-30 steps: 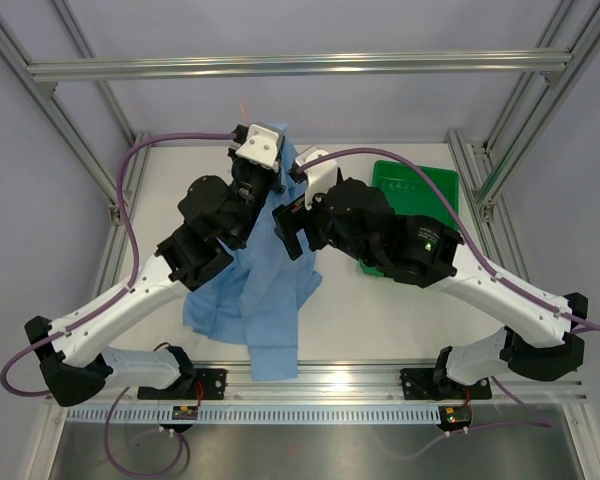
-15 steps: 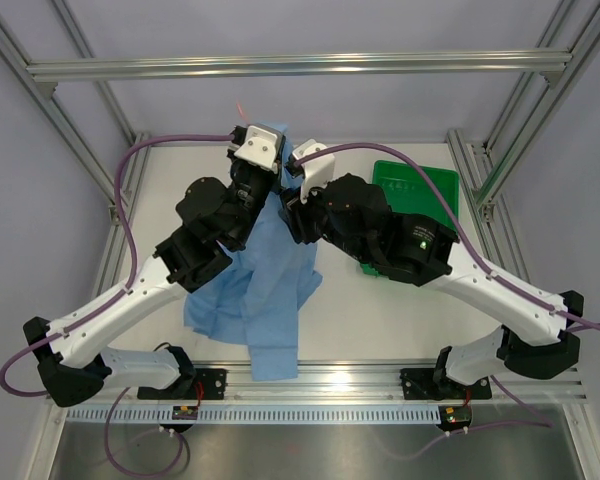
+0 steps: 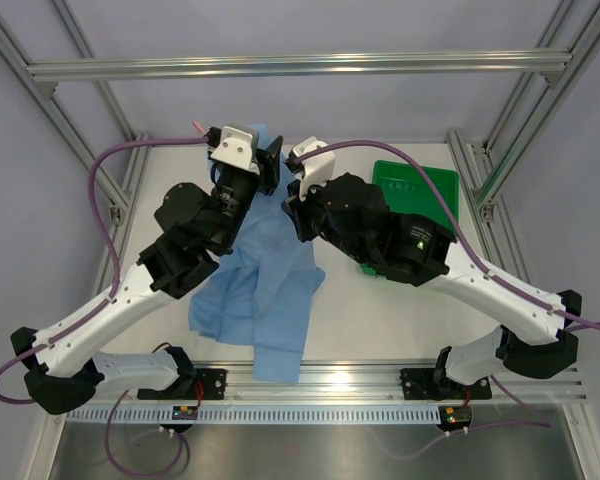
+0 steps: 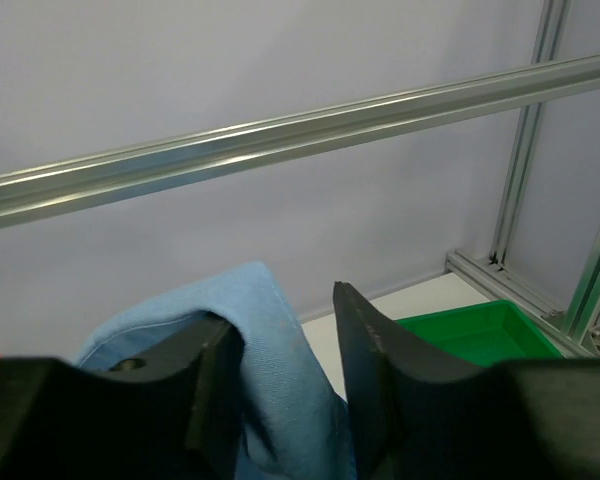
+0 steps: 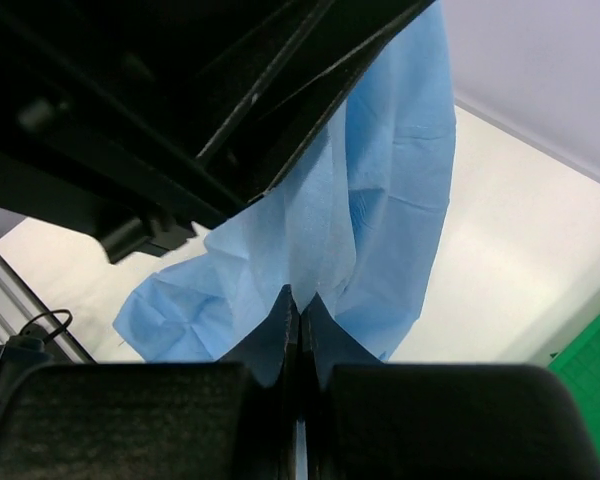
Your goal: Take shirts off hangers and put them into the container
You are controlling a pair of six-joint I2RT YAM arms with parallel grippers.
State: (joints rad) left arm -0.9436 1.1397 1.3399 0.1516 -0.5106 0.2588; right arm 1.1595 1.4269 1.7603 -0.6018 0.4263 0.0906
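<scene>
Most of the hanger (image 3: 196,126) was lost to me: from overhead only a short pink tip showed at the upper left, beside the left arm's wrist, and the rest was hidden by cloth and arm. I could not tell whether the wire was still inside the shirt (image 3: 270,270). The two black arms crossed over the shirt's upper part near the top centre, so its collar and shoulders could not be made out. The green tray (image 3: 430,185) sat right of centre, its near left portion covered by the right arm. In the right wrist view, dark arm parts filled the upper left and only a green corner showed at the lower right edge. I counted one blue shirt, one hanger, one tray and two arms. The shirt hung from between the claws at the top centre down to the table (image 3: 400,310), where its crumpled lower part lay, well left of the tray and outside it. The left gripper (image 4: 285,310) was released, fingers apart, with blue cloth draped against one finger and sagging into the gap. The right gripper (image 5: 300,300) was clenched, pinching a fold of the shirt at its tips.
</scene>
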